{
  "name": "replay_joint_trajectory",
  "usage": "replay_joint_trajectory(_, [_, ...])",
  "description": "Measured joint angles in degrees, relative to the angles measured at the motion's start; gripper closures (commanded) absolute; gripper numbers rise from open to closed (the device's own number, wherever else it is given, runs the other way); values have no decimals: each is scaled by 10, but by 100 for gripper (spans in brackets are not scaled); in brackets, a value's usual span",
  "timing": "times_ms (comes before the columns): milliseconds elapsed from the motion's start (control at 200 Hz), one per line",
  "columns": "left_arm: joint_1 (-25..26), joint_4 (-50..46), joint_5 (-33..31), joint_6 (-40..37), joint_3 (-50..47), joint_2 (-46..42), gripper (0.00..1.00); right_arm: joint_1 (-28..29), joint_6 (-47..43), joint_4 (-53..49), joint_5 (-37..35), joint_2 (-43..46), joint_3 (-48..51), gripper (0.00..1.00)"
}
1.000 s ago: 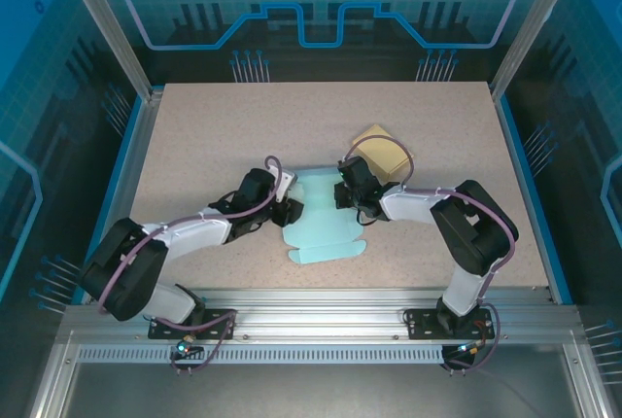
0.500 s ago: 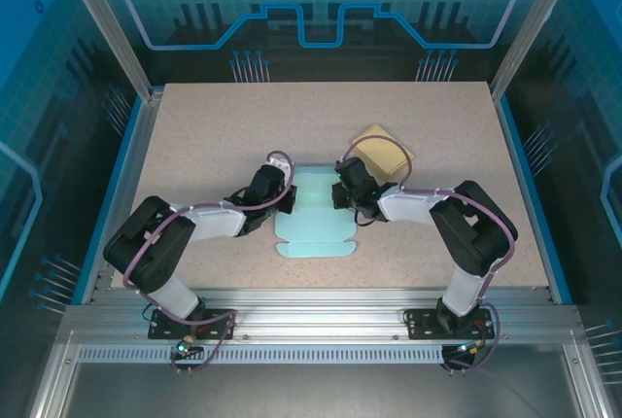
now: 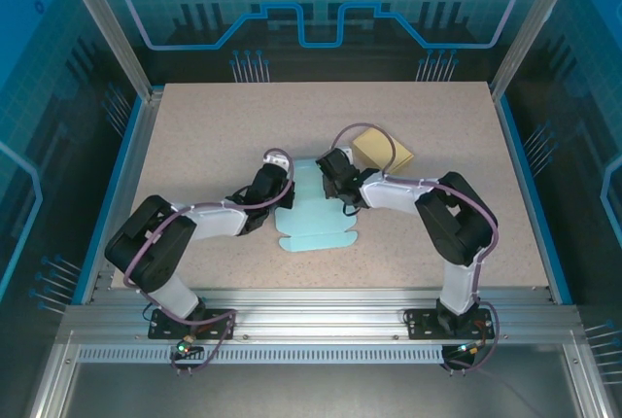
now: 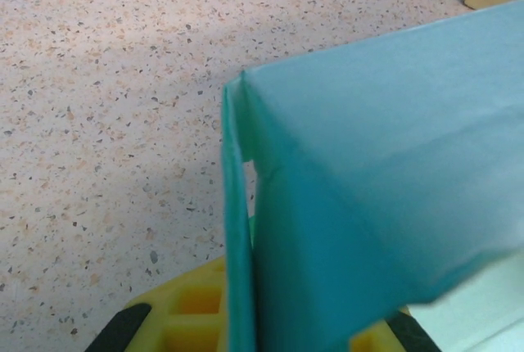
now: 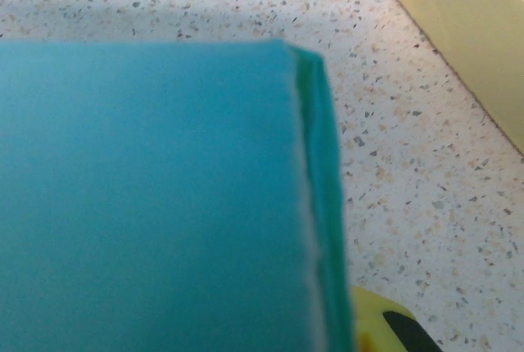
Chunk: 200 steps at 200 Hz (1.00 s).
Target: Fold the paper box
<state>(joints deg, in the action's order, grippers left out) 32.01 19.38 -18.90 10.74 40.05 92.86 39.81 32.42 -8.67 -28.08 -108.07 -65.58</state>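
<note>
The light blue paper box [image 3: 313, 222] lies partly folded at mid-table between both arms. My left gripper [image 3: 280, 196] is at its left edge. In the left wrist view the box's raised left wall [image 4: 237, 229] runs down between the yellow fingers [image 4: 184, 311], which stand close on either side of it. My right gripper [image 3: 332, 177] is at the box's upper right edge. In the right wrist view the blue panel [image 5: 147, 188] covers most of the jaws; one yellow finger [image 5: 381, 327] shows beside the doubled paper edge.
A tan-yellow folded box [image 3: 382, 149] rests just behind and right of the right gripper, its corner seen close by [image 5: 467, 33]. Speckled tabletop [image 3: 214, 136] surrounds the work; blue rails edge the table.
The right gripper has moved back slightly. The left gripper moved back along the box's left edge and has held there.
</note>
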Motion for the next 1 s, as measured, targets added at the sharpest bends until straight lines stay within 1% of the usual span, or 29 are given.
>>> replay_joint_trajectory(120, [0, -6, -7, 14, 0, -4, 100, 7, 14, -34, -33, -23, -37, 100])
replay_joint_trajectory(205, [2, -9, -21, 26, 0, -4, 100, 14, 31, -59, -52, -33, -56, 100])
replay_joint_trajectory(305, [9, -16, -55, 45, 0, -4, 100, 22, 45, -67, -58, -34, -58, 100])
replay_joint_trajectory(415, [20, -40, -105, 71, 16, 8, 100, 30, 54, -64, -56, -34, -57, 100])
replay_joint_trajectory(490, [26, -65, -139, 87, 43, 28, 98, 31, 58, -63, -56, -34, -57, 100])
replay_joint_trajectory(590, [31, -97, -174, 106, 79, 57, 98, 32, 66, -65, -56, -35, -59, 100])
replay_joint_trajectory(685, [34, -112, -190, 125, 94, 75, 97, 30, 68, -68, -46, -40, -65, 100])
replay_joint_trajectory(805, [34, -122, -195, 139, 98, 87, 97, 28, 68, -70, -29, -51, -71, 100])
replay_joint_trajectory(840, [34, -123, -194, 144, 98, 89, 94, 27, 68, -70, -25, -54, -72, 100])
replay_joint_trajectory(950, [34, -123, -194, 147, 97, 90, 75, 26, 69, -74, -24, -57, -75, 100])
replay_joint_trajectory(1001, [33, -122, -195, 150, 96, 90, 69, 27, 70, -82, -28, -57, -77, 100])
